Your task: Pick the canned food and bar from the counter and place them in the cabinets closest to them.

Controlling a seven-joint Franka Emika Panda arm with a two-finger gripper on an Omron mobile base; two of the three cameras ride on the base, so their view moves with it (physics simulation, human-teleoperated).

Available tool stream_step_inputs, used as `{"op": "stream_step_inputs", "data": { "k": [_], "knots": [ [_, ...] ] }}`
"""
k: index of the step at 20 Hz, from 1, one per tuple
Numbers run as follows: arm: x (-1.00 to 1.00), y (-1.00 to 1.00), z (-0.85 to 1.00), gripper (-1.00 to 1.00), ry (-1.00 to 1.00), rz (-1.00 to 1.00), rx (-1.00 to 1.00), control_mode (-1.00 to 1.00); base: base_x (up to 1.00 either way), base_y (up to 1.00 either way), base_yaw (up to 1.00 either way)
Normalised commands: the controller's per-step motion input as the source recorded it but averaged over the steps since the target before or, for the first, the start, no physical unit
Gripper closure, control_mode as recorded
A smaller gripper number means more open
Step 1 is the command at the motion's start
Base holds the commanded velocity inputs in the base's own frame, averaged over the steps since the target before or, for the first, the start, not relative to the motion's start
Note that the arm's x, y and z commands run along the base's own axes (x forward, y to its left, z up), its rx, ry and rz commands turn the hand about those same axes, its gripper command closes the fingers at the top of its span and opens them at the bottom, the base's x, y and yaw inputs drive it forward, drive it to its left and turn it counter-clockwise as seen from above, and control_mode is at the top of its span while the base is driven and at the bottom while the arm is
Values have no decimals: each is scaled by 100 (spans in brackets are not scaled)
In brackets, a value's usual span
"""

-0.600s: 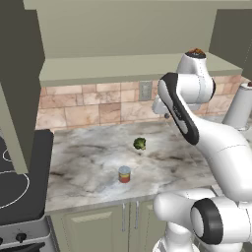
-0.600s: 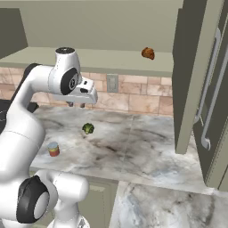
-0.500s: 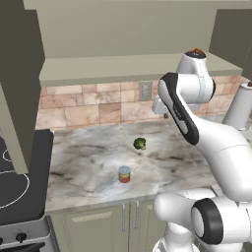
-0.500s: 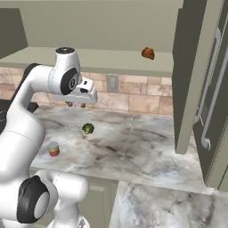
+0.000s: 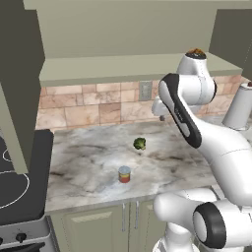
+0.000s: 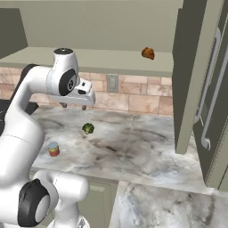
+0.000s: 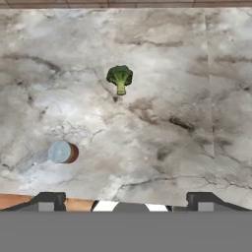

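Observation:
The canned food (image 5: 124, 174) (image 6: 53, 149) stands upright on the marbled counter (image 5: 88, 165) (image 6: 133, 153) near its front edge; from above I see its silvery lid and red side (image 7: 63, 152). My gripper (image 5: 161, 116) (image 6: 74, 107) (image 7: 126, 202) hangs open, fingers down, high over the counter, with nothing between its fingers. The can lies forward and to the left of it, well apart. The wall cabinets (image 5: 123, 69) (image 6: 111, 60) stand open above the backsplash, with an almost bare shelf. The bar is out of view.
A green broccoli floret (image 5: 140, 143) (image 6: 88, 128) (image 7: 119, 78) lies between can and wall. A small brown-orange thing (image 6: 148, 53) (image 5: 196, 51) sits on the shelf. Open cabinet doors (image 6: 196, 75) (image 5: 19, 83) hang at both sides. A black stove (image 5: 19, 187) adjoins the counter's left; a white cylinder (image 5: 239, 106) stands far right.

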Motion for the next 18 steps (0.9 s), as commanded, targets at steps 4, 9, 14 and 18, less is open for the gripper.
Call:
{"op": "stream_step_inputs", "data": {
  "k": [4, 9, 14, 18],
  "knots": [
    [-22, 22, -9, -100, 1, 1, 0, -100, 0, 0, 0],
    [-14, 29, -10, -100, 3, 0, 0, -100, 0, 0, 0],
    [-11, 32, -12, -100, 4, 0, 0, -100, 0, 0, 0],
    [-10, 29, -14, -100, 3, 0, 0, -100, 0, 0, 0]
  ]
}}
